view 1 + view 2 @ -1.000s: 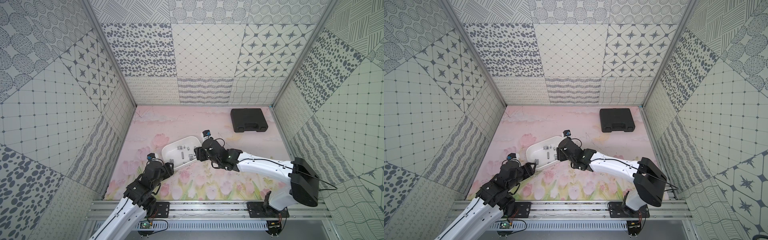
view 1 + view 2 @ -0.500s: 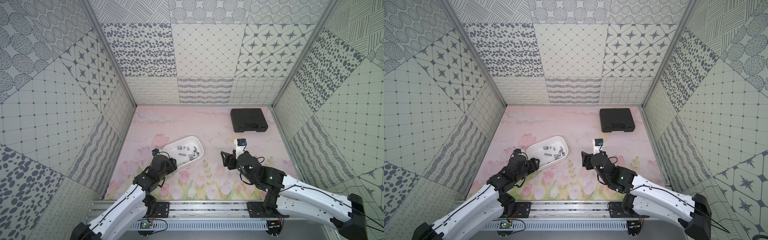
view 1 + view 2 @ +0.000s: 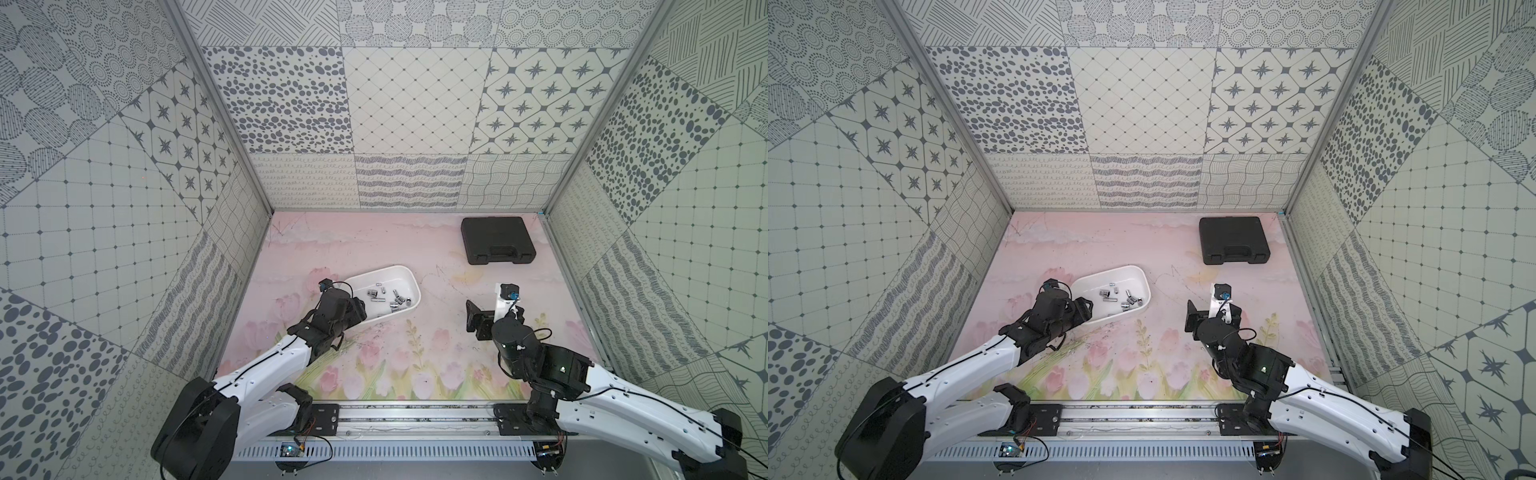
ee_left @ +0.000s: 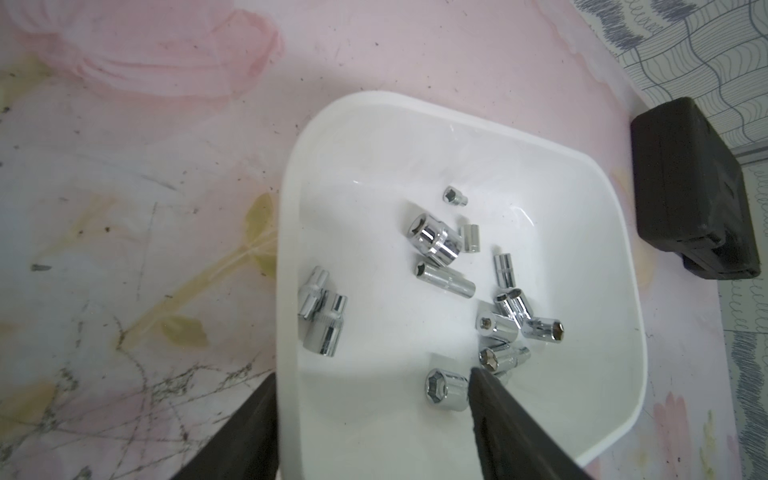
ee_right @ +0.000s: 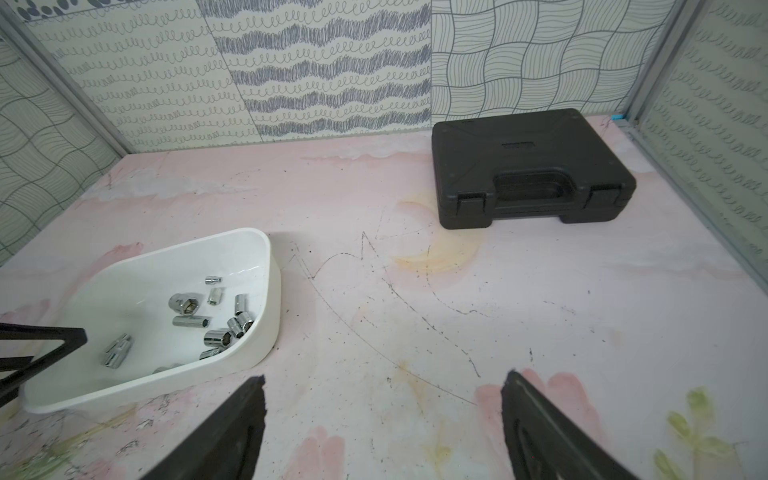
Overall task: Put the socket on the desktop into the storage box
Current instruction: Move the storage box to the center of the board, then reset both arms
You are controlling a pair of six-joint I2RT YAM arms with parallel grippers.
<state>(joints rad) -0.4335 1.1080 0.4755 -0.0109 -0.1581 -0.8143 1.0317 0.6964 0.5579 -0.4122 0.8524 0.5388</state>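
Observation:
The white storage box (image 3: 409, 276) (image 3: 1140, 274) lies left of centre on the pink tulip desktop (image 3: 419, 336). Several chrome sockets (image 3: 395, 301) (image 4: 436, 245) (image 5: 216, 328) lie loose inside it. No socket shows on the bare desktop. My left gripper (image 4: 372, 374) (image 3: 358, 312) is open and straddles the box's near-left wall (image 4: 286, 232), one finger outside and one inside beside a socket. My right gripper (image 5: 384, 377) (image 3: 494, 308) (image 3: 1214, 309) hangs wide open over bare desktop to the right of the box, with nothing between its fingers.
A closed black tool case (image 3: 496, 241) (image 3: 1233, 239) (image 5: 528, 166) lies at the back right near the wall. Patterned walls close in three sides. The arms' metal rail (image 3: 415, 419) runs along the front edge.
My right arm has drawn back from the box's right end to the right front, and its jaws have widened. My left gripper has moved up to the box's near end.

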